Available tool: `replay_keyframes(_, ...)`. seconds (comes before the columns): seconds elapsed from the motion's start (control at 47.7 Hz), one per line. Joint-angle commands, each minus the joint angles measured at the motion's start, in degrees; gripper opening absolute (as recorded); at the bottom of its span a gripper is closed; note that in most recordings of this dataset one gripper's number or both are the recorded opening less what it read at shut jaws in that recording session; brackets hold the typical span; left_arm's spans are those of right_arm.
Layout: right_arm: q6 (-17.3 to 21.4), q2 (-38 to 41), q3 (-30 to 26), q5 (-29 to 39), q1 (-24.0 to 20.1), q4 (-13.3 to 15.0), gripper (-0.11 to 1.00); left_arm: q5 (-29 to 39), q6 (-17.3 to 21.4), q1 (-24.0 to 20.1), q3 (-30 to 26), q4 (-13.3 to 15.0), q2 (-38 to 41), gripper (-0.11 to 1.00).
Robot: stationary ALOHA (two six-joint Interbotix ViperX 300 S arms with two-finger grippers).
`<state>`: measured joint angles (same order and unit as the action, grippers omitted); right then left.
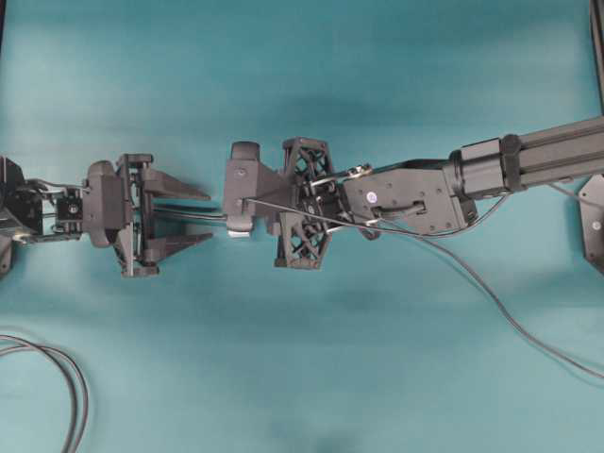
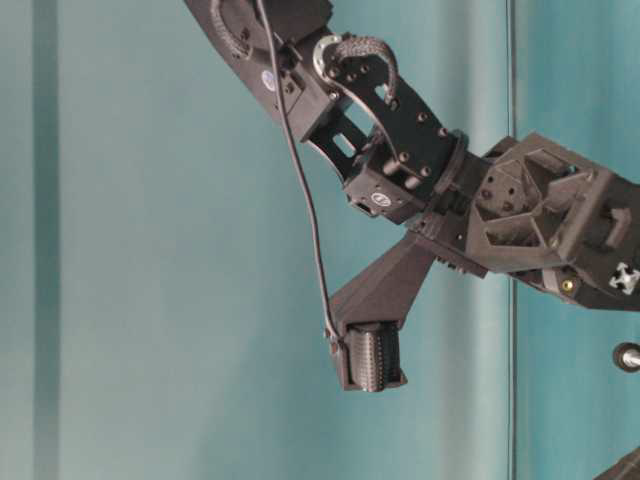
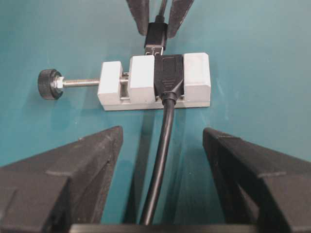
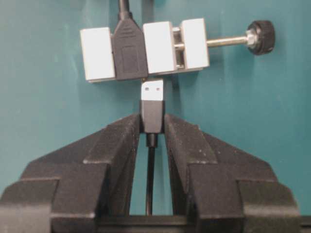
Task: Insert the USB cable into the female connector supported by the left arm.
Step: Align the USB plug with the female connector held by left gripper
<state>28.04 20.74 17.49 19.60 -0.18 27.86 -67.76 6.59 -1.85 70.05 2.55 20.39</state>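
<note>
The female connector, a white block (image 4: 160,46) with a black socket (image 4: 129,52) and a dark knob (image 4: 260,37) on a pin, lies on the teal table. My right gripper (image 4: 152,121) is shut on the dark body of the USB cable's plug (image 4: 152,91). The silvery tip sits just short of the block, slightly to the right of the socket. In the left wrist view the block (image 3: 194,77) lies ahead of my open left gripper (image 3: 163,145), whose fingers straddle the block's cable (image 3: 163,155) without touching the block. Overhead, the right gripper (image 1: 236,203) covers the block, facing the left gripper (image 1: 209,216).
The thin USB cable (image 1: 491,293) trails off to the right edge of the table. A thicker doubled cable loop (image 1: 75,396) lies at the lower left. A black mount (image 1: 595,222) stands at the right edge.
</note>
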Motion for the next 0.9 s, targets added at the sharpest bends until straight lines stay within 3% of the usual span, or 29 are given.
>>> replay_keyframes(0.0, 1.6, -2.2, -0.3, -0.8, -0.6, 1.9, 0.21, -0.5, 0.9, 0.0, -0.4, 0.0, -1.3, 0.76)
replay_keyframes(0.189, 2.8, -2.7, 1.1, -4.3, -0.7, 3.7, 0.21, 0.0, 1.6, -1.0, -1.9, 0.0, -1.3, 0.76)
replay_keyframes(0.881, 2.8, -4.8, 2.9, -6.2, -0.6, 4.4, 0.21, 3.0, 1.6, -1.3, -4.0, 0.0, -1.3, 0.76)
